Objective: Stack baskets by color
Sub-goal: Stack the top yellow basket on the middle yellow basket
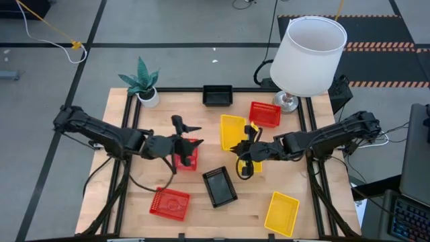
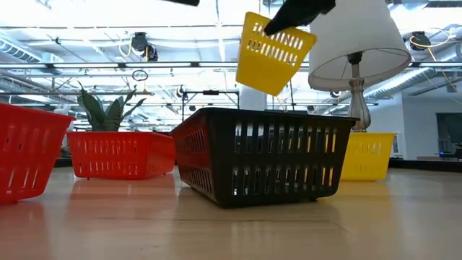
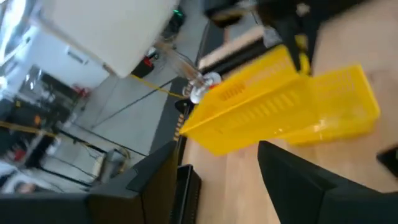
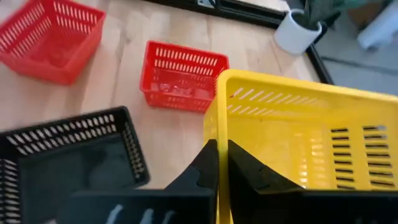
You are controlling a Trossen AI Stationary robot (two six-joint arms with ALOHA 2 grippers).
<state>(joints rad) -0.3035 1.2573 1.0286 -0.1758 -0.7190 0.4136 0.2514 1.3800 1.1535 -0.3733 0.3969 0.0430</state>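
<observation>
- Gripping a yellow basket [image 1: 232, 132] by its rim w/ my right gripper [image 1: 250, 149], fingers clamped tight on the wall; basket's lifted off the table [image 1: 127, 202], tilted, near mid-table.
- Low view: that basket [image 2: 271, 54] hangs up high above the black basket [image 2: 260, 155].
- Left gripper [image 1: 185, 142] partly open, holding nothing, sitting over a red basket [image 1: 187, 156] left of center.
- Other red ones: one at the near-left edge [image 1: 169, 204], one at the back by the lamp [image 1: 309, 54] base [image 1: 265, 113].
- Black baskets: one at front-center [image 1: 220, 186], one at the back edge [image 1: 218, 95].
- 2nd yellow basket [image 1: 281, 213] rests at the near-right corner.
- 3rd yellow sits on the table beneath my right gripper; can't make out any 3rd black.
- Plant pot [image 1: 148, 97] at the back left.
</observation>
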